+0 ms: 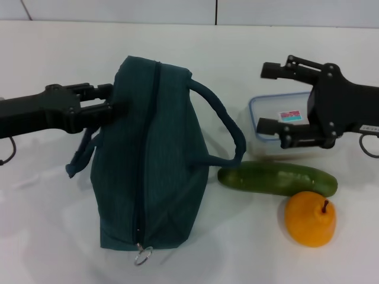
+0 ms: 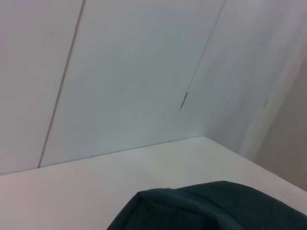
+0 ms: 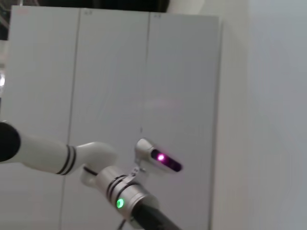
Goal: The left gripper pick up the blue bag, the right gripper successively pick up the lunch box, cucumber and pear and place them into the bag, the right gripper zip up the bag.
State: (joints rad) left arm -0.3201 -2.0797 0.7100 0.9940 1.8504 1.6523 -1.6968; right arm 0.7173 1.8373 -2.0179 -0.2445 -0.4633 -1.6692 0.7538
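Nothing is packed yet: the zipped bag [image 1: 148,160] is about to be pinched at its far end by the left gripper [image 1: 109,106]. Right of the bag, the wide-open, empty right gripper [image 1: 273,97] hovers over the box [image 1: 266,118]; the cucumber [image 1: 277,178] and pear [image 1: 310,219] lie untouched.

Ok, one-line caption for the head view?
Left gripper at the dark teal fabric bag's end; open right gripper over the clear lunch box.

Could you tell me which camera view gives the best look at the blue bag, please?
The head view: the blue bag lies there whole on the table, zipper closed, ring pull toward the camera, the left claw at its far end. The left wrist view shows only a corner of its fabric; the right wrist view shows none of it.
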